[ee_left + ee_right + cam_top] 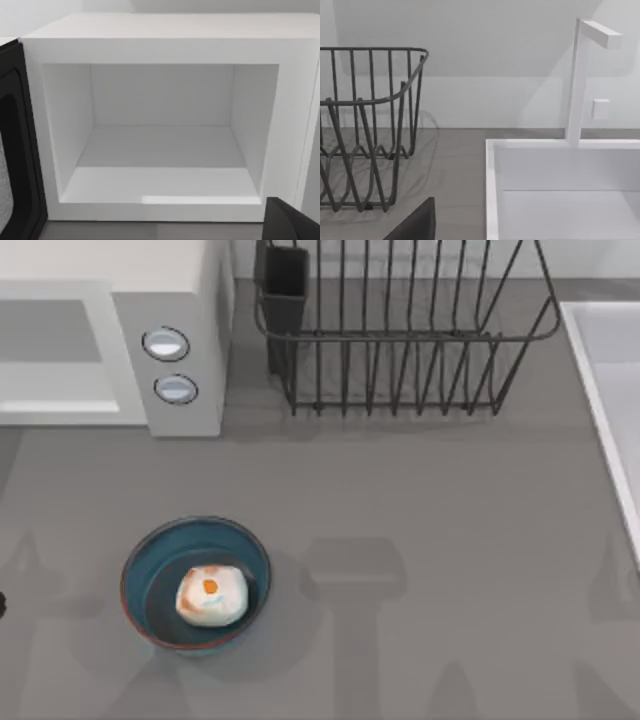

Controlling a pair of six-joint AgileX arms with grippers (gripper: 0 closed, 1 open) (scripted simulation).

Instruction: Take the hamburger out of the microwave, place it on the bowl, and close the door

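Deep-blue and rimmed in reddish brown, the bowl (195, 584) sits on the grey table (420, 500) toward the top view's left, and the hamburger (211, 594), a cream-white lump with an orange spot on top, lies inside it on the dark teal floor. Behind the bowl, at the table's far left, stands the microwave (170, 340), its two round silver-blue knobs (166, 343) showing on the side panel. From the left wrist view the microwave's white cavity (160, 135) faces the camera with nothing in it, and the door (17, 150) is swung open beside it, a dark inner frame around a greyish window. A dark wire dish rack (400, 330) stands at the back of the table, well apart from the bowl, and a white sink (560, 190) with a tall white faucet (580, 80) lies at the table's right edge, beside the rack. Whether the fingers of the left or right gripper are spread or pressed together, I cannot tell.
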